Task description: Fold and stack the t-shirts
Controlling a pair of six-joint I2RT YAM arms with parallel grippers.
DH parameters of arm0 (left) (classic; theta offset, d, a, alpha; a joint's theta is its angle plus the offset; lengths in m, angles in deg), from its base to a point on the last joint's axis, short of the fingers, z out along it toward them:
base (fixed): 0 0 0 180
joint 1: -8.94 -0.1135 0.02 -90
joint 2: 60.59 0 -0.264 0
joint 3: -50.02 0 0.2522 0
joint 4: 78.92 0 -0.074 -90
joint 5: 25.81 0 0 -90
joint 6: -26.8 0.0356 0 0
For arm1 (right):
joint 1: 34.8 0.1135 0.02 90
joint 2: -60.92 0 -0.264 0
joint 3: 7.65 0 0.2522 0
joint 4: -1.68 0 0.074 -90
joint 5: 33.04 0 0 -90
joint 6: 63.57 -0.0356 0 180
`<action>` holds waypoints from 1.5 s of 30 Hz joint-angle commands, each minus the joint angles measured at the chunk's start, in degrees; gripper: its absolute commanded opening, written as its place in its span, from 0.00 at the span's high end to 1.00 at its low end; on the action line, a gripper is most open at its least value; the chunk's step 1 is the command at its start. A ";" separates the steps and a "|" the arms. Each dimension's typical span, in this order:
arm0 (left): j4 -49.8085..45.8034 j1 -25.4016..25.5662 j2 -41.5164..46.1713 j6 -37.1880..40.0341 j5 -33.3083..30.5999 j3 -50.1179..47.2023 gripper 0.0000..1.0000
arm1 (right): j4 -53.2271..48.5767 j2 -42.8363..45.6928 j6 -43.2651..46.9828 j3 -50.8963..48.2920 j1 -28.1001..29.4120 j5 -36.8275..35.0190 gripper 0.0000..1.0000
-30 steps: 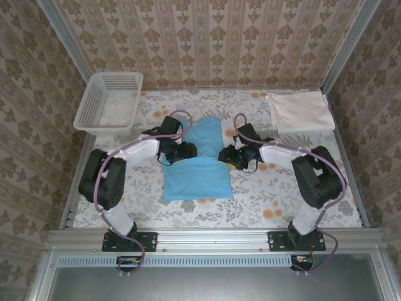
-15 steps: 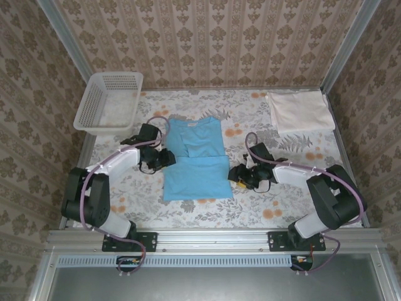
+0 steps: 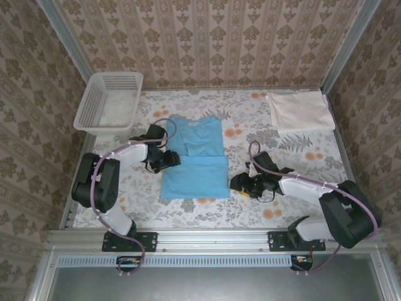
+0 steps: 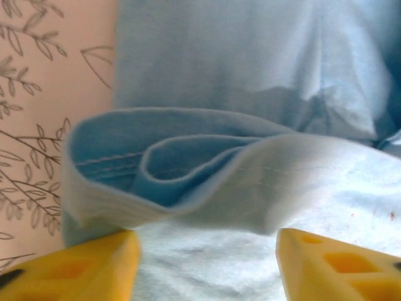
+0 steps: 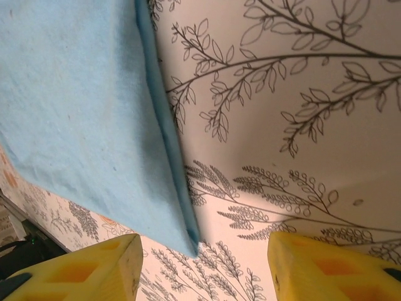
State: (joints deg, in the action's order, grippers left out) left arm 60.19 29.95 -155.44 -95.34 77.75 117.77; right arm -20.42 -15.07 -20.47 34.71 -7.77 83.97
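Both gape: our left gripper straddles the light blue cloth t-shirt at its left fold, ready to pinch; right gripper hovers beside its right edge.

t-shirt centre, basket back-left, other t-shirt back-right

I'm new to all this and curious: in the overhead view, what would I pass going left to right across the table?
white mesh basket → light blue t-shirt → right arm's jaws → cream-white t-shirt
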 commanded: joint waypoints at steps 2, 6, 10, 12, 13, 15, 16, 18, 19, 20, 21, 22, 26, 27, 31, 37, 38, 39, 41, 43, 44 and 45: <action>-6.01 -0.09 8.42 -0.32 -6.05 -0.26 0.13 | -0.42 1.45 -1.48 -1.60 1.35 -0.82 0.42; -10.29 -0.12 16.93 -0.97 -8.70 -3.07 0.07 | 1.80 1.22 -2.80 -1.69 3.56 -0.72 0.41; -13.63 -0.02 21.87 -1.95 -6.25 -8.15 0.20 | 2.34 0.16 -3.11 -0.53 6.04 -1.98 0.42; -13.97 0.22 23.72 -2.76 -3.37 -11.52 0.29 | 2.28 -0.64 -3.29 -0.21 6.45 -2.73 0.43; -14.10 0.54 24.61 -3.31 -2.18 -13.27 0.33 | 2.41 -1.12 -3.28 0.07 6.70 -2.78 0.43; -13.92 1.48 25.87 -4.30 -0.38 -16.31 0.38 | 2.50 -2.06 -3.15 0.55 7.28 -2.92 0.44; -13.99 1.99 26.28 -4.91 0.44 -17.53 0.40 | 2.45 -2.59 -3.20 0.88 7.63 -3.05 0.45; -13.42 3.56 26.93 -6.11 0.91 -19.14 0.42 | 2.78 -3.29 -3.07 1.59 8.62 -2.88 0.47; -12.49 4.26 27.08 -6.94 1.61 -19.86 0.42 | 2.84 -4.74 -3.10 2.08 9.12 -3.00 0.48; -11.50 4.46 27.00 -7.54 2.69 -20.59 0.43 | 2.90 -5.41 -3.19 2.50 9.56 -3.19 0.48; -10.82 4.45 26.74 -7.85 3.27 -21.05 0.43 | 3.16 -5.70 -3.35 2.59 9.91 -3.43 0.48; -10.36 4.46 26.49 -8.09 3.31 -21.45 0.43 | 3.48 -6.00 -3.55 2.68 10.21 -3.70 0.48; -10.28 4.32 25.37 -8.21 2.05 -21.92 0.44 | 2.98 -7.06 -3.65 3.73 11.08 -4.83 0.49; -10.17 4.30 25.31 -8.25 1.30 -21.99 0.45 | 2.90 -7.24 -3.62 3.98 11.33 -5.01 0.50; -8.04 4.28 25.12 -9.03 0.25 -22.53 0.48 | 1.34 -8.46 -3.36 5.33 11.68 -6.54 0.55; -5.00 4.26 22.88 -10.19 -0.10 -23.56 0.61 | -0.21 -10.71 -3.55 6.03 11.81 -8.77 0.67; -4.87 4.34 22.70 -10.43 -0.42 -23.67 0.62 | 0.47 -11.08 -3.55 5.94 11.81 -8.50 0.69; -4.61 4.27 22.61 -10.65 -0.55 -23.84 0.63 | 0.93 -11.47 -3.58 5.95 11.82 -8.05 0.71; -4.57 4.30 22.82 -10.78 -0.92 -23.96 0.68 | 1.43 -11.81 -3.72 6.29 11.91 -7.25 0.74; -4.77 4.30 23.20 -10.68 -1.64 -23.96 0.73 | 1.85 -11.86 -3.62 6.49 12.15 -6.83 0.76; -4.90 4.30 23.38 -10.64 -1.82 -23.80 0.75 | 1.76 -11.75 -3.48 6.65 12.26 -6.96 0.78; -4.94 4.30 23.47 -10.58 -2.00 -23.72 0.77 | 1.60 -11.72 -3.24 6.80 12.34 -7.05 0.81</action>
State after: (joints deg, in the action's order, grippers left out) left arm 52.97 34.24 -131.83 -105.53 76.55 95.13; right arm -22.87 -23.90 -23.66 40.92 3.00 77.76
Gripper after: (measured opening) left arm 0.238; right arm 0.203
